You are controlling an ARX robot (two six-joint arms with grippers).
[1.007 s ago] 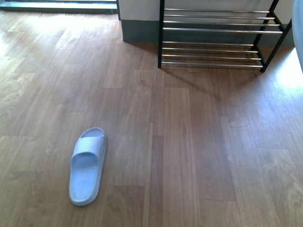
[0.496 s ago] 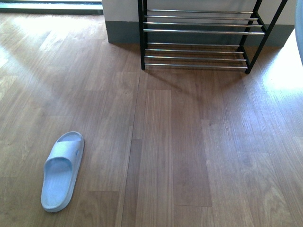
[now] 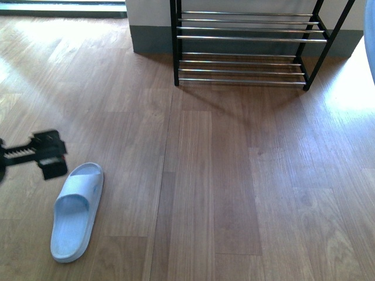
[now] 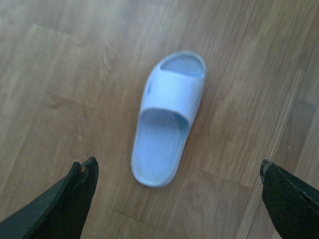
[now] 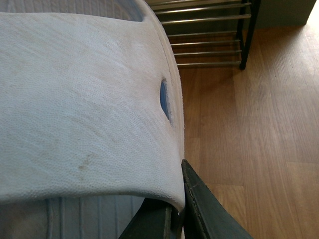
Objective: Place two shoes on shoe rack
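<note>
Neither shoe is on the shoe rack (image 3: 252, 44) yet, so by my reading the task is in its early part. The pair turns out to be pale blue slide sandals. The loose shoe (image 3: 76, 212) lies flat and sole-down on the wooden floor (image 3: 234, 175), toward the near left of the floor in the front view, well apart from the rack, its open toe end pointing roughly toward the wall. The left gripper (image 3: 54, 154) hangs just beside that toe end. In the left wrist view its two dark fingers (image 4: 75, 199) are spread wide with nothing between them, and the shoe sits below and between them, untouched. The carried shoe (image 5: 84, 99) fills most of the right wrist view, its textured white strap close to the lens. The right gripper (image 5: 177, 214) looks clamped on the shoe's edge, one dark finger pressed against it and the other mostly hidden underneath. A pale sliver at the right edge of the front view may be this same shoe, but I cannot tell. The rack stands against the far wall, and no shoe shows on the chrome rods that are in view. What remains, as I judge it, is to grasp the loose shoe, bring both to the rack and set each across the rods.
</note>
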